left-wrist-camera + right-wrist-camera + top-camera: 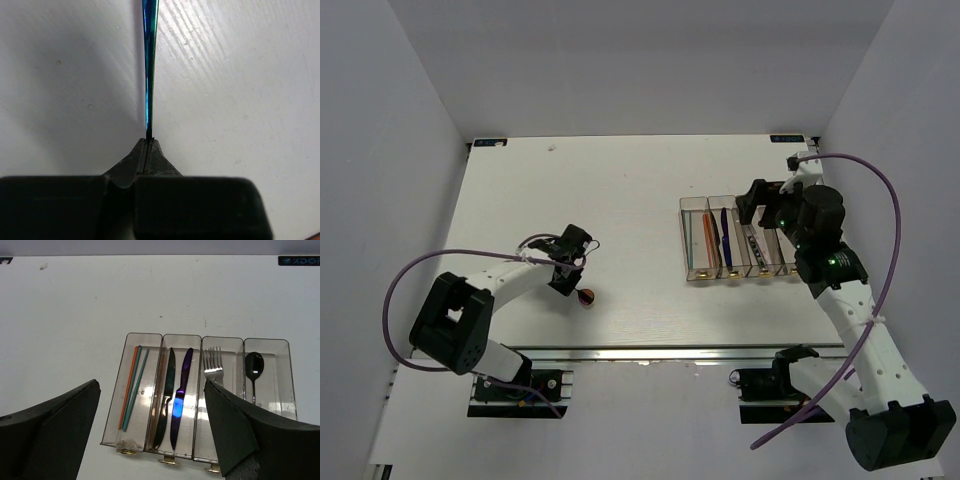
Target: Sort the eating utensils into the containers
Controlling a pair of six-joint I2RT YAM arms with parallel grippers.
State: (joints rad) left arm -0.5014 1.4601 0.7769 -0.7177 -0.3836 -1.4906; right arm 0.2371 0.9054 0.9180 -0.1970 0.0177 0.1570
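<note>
A: Question on the left gripper [148, 140]: pinching anything?

B: Pinching, yes. Pressed together on the thin neck of a blue-green spoon [149, 60], close to its bowl, the handle seen edge-on. Sitting well to the left of the containers [201, 338], low over bare table [240, 100].

A: Noticing the red-and-dark blob [586, 296] just beside that gripper, also well left of the containers?

B: Noticing it. A spoon bowl, belonging to the held piece.

A: Advising what for the carry?

B: Going slowly. Gripping so near the end, likely leaving the long part free to swing or slip; so keeping it level and travelling rightward toward the containers without jerks. Choosing the spoon bin.

A: Reading the containers left to right?

B: Holding chopsticks [131, 390], then knives [175, 400], then a fork [213, 365], then a black-bowled spoon [253, 367]. Matching like with like, and lining the piece up lengthwise with the narrow bin before letting go.

A: And the right gripper [151, 385]?

B: Hovering above the containers, fingers spread wide, gripping nothing. Possibly crowding the drop, so perhaps needing to be moved aside first.
</note>
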